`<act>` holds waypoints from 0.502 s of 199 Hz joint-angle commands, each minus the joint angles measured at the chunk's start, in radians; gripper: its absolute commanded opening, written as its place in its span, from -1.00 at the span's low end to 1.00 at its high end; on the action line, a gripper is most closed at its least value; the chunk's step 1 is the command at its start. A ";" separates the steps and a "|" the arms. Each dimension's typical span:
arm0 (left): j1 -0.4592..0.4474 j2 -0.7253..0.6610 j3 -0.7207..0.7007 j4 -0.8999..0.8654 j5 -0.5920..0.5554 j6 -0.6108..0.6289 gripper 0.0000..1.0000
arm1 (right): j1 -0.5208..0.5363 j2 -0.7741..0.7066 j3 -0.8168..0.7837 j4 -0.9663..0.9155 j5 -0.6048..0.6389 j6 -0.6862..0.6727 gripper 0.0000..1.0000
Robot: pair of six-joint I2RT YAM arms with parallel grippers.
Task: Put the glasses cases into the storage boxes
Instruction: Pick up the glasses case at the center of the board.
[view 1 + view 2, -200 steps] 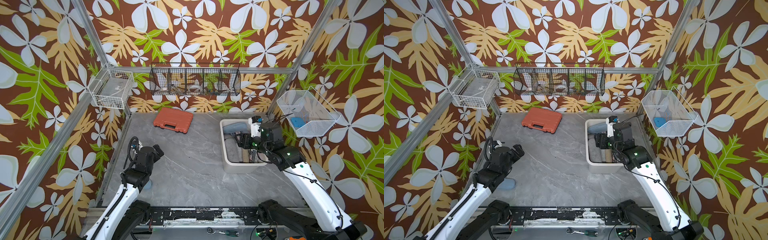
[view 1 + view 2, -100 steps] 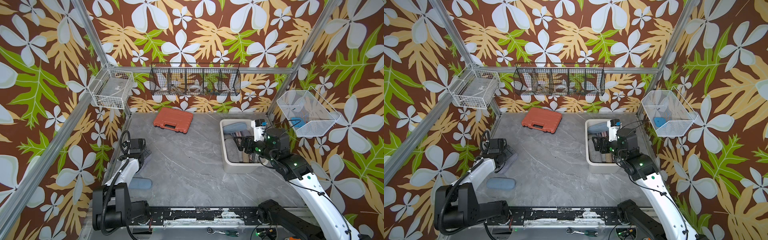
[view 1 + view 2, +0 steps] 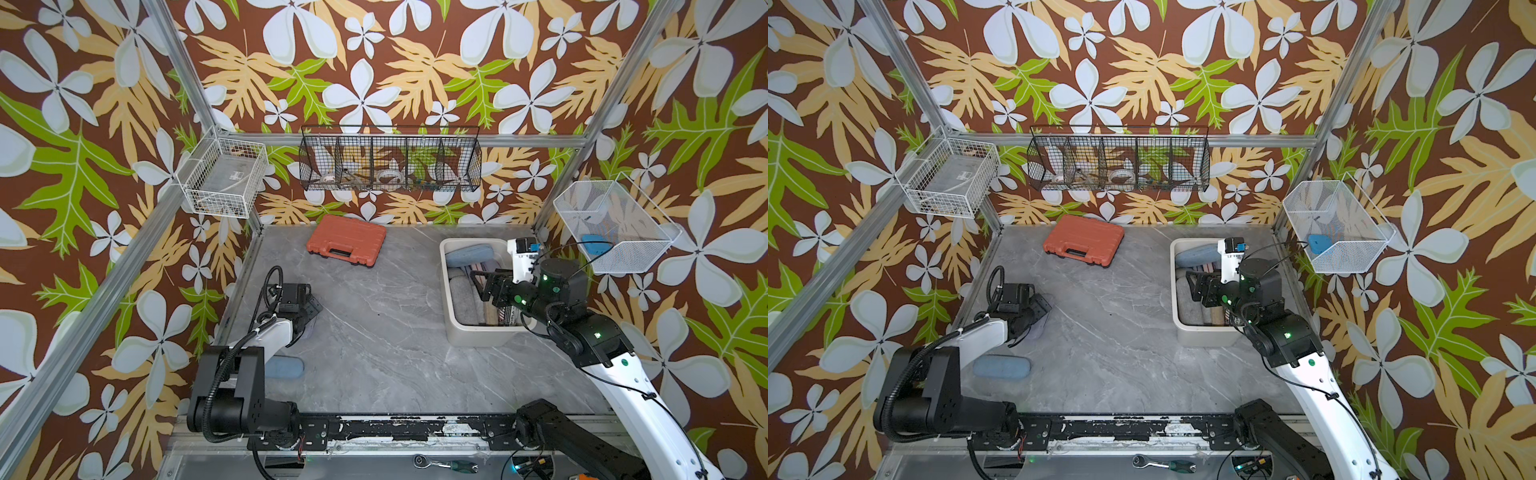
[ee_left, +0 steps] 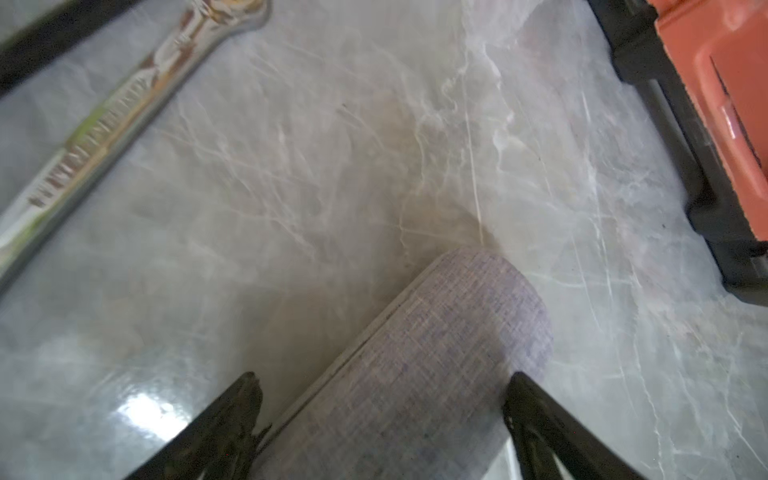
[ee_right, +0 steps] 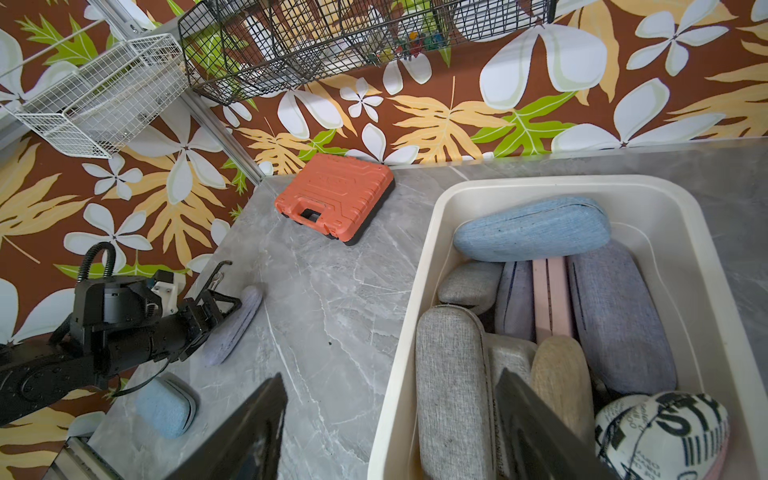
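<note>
The purple case (image 4: 436,365) lies flat on the bench (image 3: 395,353), close to its left edge. The left gripper (image 4: 382,376) is down over it, with its two fingers spread, one on each long side. One finger looks like it touches the case. The other has a small gap, so nothing is squeezed yet. I think it stands this way so it can pinch the case across its thin side, which is the easy way to hold a long, round thing.

A blue case (image 3: 284,368) lies near the front left corner of the bench, beside the left arm. It is not in the tub yet.

The white tub (image 3: 478,337) sits by the right edge of the bench. It is packed with other cases (image 5: 615,316). The right gripper (image 5: 390,374) hangs over the tub rim that faces the middle of the bench. Its fingers are spread wide, with nothing between them. Room inside looks tight, so the purple case may have to go on top.

The orange toolbox (image 3: 347,239) at the back edge is not part of this job.
</note>
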State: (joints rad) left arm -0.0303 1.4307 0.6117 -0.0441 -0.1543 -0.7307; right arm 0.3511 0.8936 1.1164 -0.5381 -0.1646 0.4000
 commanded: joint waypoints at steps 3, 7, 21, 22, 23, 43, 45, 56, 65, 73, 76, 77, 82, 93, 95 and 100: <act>-0.011 0.023 0.013 -0.089 0.042 -0.022 0.82 | 0.000 -0.011 0.005 0.016 0.001 -0.009 0.57; -0.015 0.019 0.015 -0.095 0.045 -0.021 0.82 | -0.001 -0.012 0.004 0.015 0.004 -0.011 0.57; -0.049 -0.016 0.021 -0.108 0.057 -0.021 0.85 | -0.001 -0.017 -0.002 0.011 0.012 -0.013 0.57; -0.052 -0.019 0.022 -0.110 0.059 -0.021 0.86 | -0.001 -0.017 -0.002 0.011 0.012 -0.013 0.57; -0.056 -0.022 0.024 -0.111 0.060 -0.021 0.86 | -0.001 -0.018 -0.002 0.011 0.012 -0.013 0.57; -0.095 -0.070 0.051 -0.163 0.028 0.002 1.00 | 0.000 -0.013 -0.007 0.021 0.002 -0.006 0.58; -0.095 -0.074 0.053 -0.169 0.025 0.005 1.00 | 0.000 -0.013 -0.007 0.022 0.001 -0.005 0.59; -0.095 -0.084 0.069 -0.206 -0.009 0.031 1.00 | 0.000 -0.013 -0.008 0.027 -0.009 0.000 0.59; -0.094 -0.078 0.084 -0.241 -0.050 0.050 1.00 | 0.000 -0.011 -0.007 0.027 -0.016 0.001 0.60; -0.095 -0.066 0.096 -0.265 -0.071 0.066 1.00 | -0.001 -0.010 -0.007 0.028 -0.022 0.001 0.61; -0.095 -0.062 0.099 -0.272 -0.074 0.073 1.00 | -0.002 -0.009 -0.008 0.028 -0.025 0.003 0.61; -0.096 -0.060 0.099 -0.274 -0.075 0.077 1.00 | -0.001 -0.010 -0.008 0.028 -0.025 0.003 0.61; -0.098 -0.051 0.103 -0.283 -0.078 0.087 1.00 | -0.001 -0.011 -0.011 0.033 -0.030 0.006 0.61; -0.107 -0.030 0.107 -0.297 -0.080 0.102 1.00 | -0.001 -0.013 -0.019 0.041 -0.041 0.013 0.62; -0.109 -0.027 0.108 -0.298 -0.083 0.105 1.00 | -0.001 -0.013 -0.021 0.042 -0.043 0.014 0.62; -0.117 -0.018 0.109 -0.301 -0.089 0.111 1.00 | 0.000 -0.013 -0.025 0.046 -0.049 0.018 0.62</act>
State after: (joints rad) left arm -0.1299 1.3846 0.7097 -0.2588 -0.1898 -0.6769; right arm 0.3511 0.8818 1.1027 -0.5255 -0.1837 0.4053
